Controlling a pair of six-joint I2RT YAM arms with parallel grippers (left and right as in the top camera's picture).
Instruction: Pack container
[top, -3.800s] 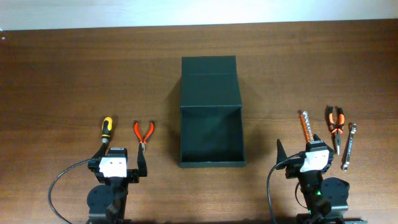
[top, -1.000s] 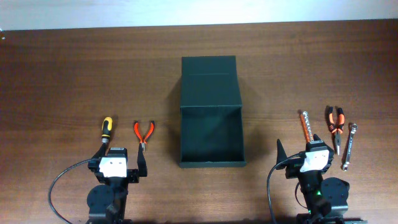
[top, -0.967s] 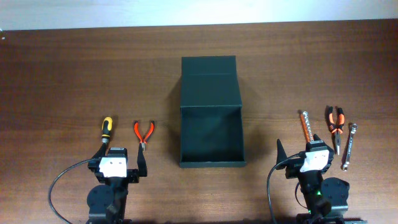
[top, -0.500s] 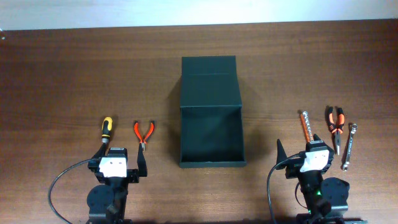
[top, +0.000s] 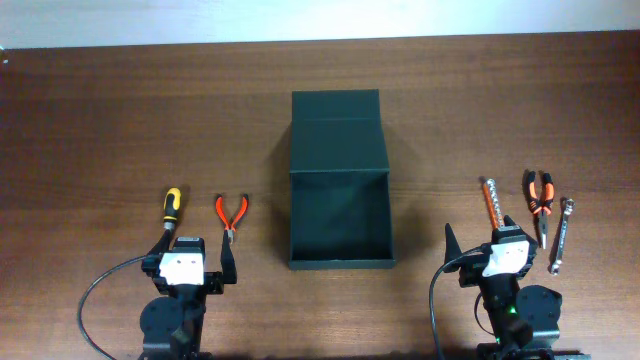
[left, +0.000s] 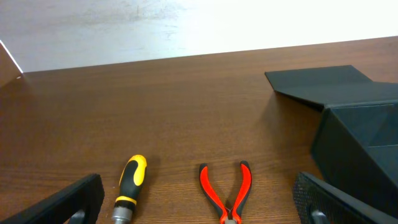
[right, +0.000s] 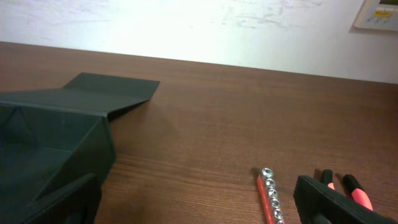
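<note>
**Clerk:** Items at the near edge of the table (top: 100, 120), counted?

**Checker:** Grippers, two. Left gripper (top: 195, 250) is by the near-left edge, fingers spread fully wide, gripping nothing. Right gripper (top: 480, 235) is by the near-right edge, likewise spread wide and gripping nothing.

**Clerk:** Hand tools?

**Checker:** Five, all lying flat on the table.
- Left side, two, just beyond the left gripper: one screwdriver (top: 171, 207) with a yellow-and-black handle, and one red pliers (top: 231, 215) beside it, nearer the middle.
- Right side, three, side by side: one orange rail (top: 490, 203) with a row of silver studs, one orange-and-black pliers (top: 540, 200), and one silver wrench-like tool (top: 561, 235) outermost.

**Clerk:** The container?

**Checker:** One. The container (top: 340, 262) is dark green-black and stands mid-table between the two groups of tools, well apart from both. It is open.

**Clerk:** Farthest item?

**Checker:** Its lid (top: 336, 130), one, hinged at the back wall and folded back toward the far edge.
</note>
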